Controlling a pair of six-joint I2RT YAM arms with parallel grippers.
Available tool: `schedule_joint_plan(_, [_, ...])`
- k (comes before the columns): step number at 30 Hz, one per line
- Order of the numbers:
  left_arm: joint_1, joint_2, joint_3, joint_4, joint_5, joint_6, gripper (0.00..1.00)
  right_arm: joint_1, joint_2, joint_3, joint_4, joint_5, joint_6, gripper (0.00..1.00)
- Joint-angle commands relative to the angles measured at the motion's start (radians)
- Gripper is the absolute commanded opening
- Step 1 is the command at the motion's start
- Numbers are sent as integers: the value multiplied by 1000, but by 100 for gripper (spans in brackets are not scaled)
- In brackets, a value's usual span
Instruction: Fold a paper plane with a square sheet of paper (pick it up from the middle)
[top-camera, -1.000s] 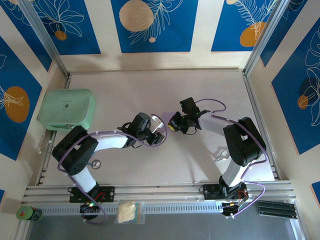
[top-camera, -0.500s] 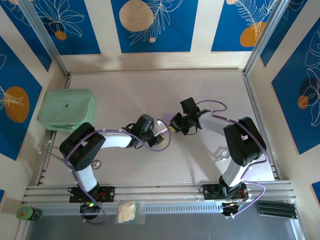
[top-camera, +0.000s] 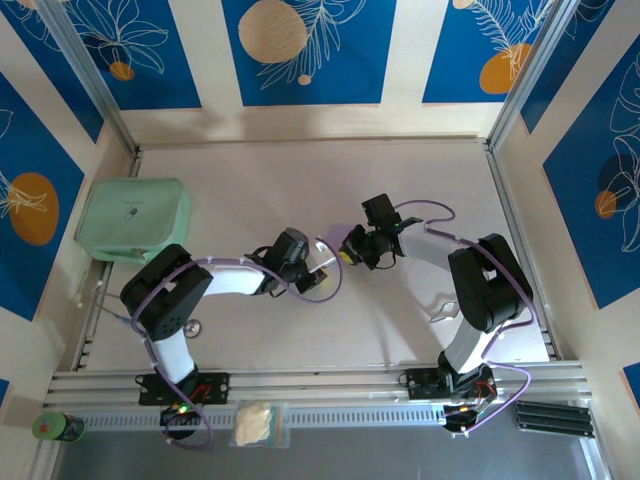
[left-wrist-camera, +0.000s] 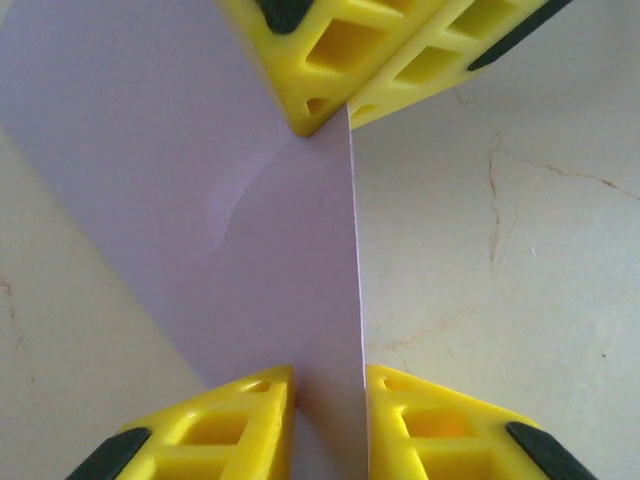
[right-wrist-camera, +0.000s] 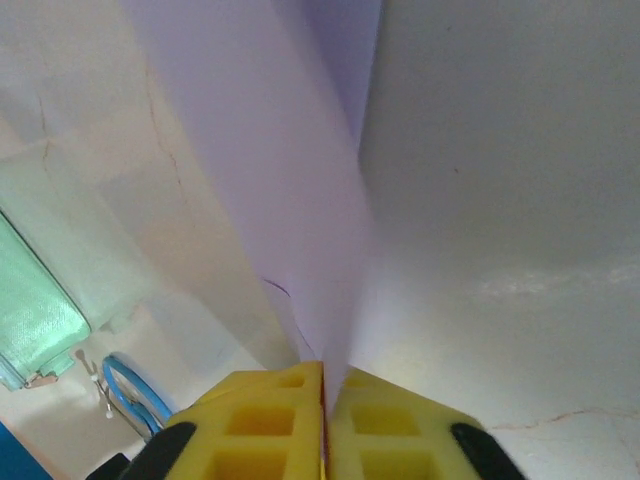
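top view: both arms reach inward and meet near the middle of the bench (top-camera: 420, 170). left tool (top-camera: 312, 272) and right tool (top-camera: 349, 249) sit just beside each other, tips facing.

sheet of paper (left-wrist-camera: 280, 250): pale lilac, already creased, held up between the two tools at the bench centre. one long straight edge runs from the right tool's tips to the left tool's tips. a slanted edge falls away on the other side. slight wrinkle near the middle of the face.

right tool (right-wrist-camera: 324, 378): yellow fingers (right-wrist-camera: 268, 415) pressed together with the paper nipped between them. the paper rises away from the tips as a narrow folded strip. the left wrist view shows the same pinch from the far end, at the top of the sheet.

left tool (left-wrist-camera: 330, 385): fingers (left-wrist-camera: 240, 420) stand slightly apart, the paper's straight edge passing through the narrow gap. no clamp on the paper is visible; reads as a little open.

mint-green box (top-camera: 133, 220): at the left side of the bench, well apart from both tools, lid closed.
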Motion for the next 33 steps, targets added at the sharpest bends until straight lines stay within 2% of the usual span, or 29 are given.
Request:
schedule_joint_plan(1, [-9,15,27,-23,13,7,22,-5,1,20,-49,-40,-6,16])
schedule_joint_plan(6, [-10,23,29,-34,25,6,19,-8,-1,26,-80,-41,-33,37])
schedule_joint_plan(10, [-10,29,30,-41,36,12,18,-11,21,57,-124,-48,-59,46])
schedule_joint_plan(25, [-8,43,44,-72,67,-1,14,-5,96,117,-203,-31,-92,46])
schedule_joint_plan(29, [-1,41,47,-80,88,-44,13,-16,64,109,-189,-28,-101,47])
schedule_joint_plan(33, [16,36,52,-95,136,-128,13,-46,-13,66,-131,-19,-140,53])
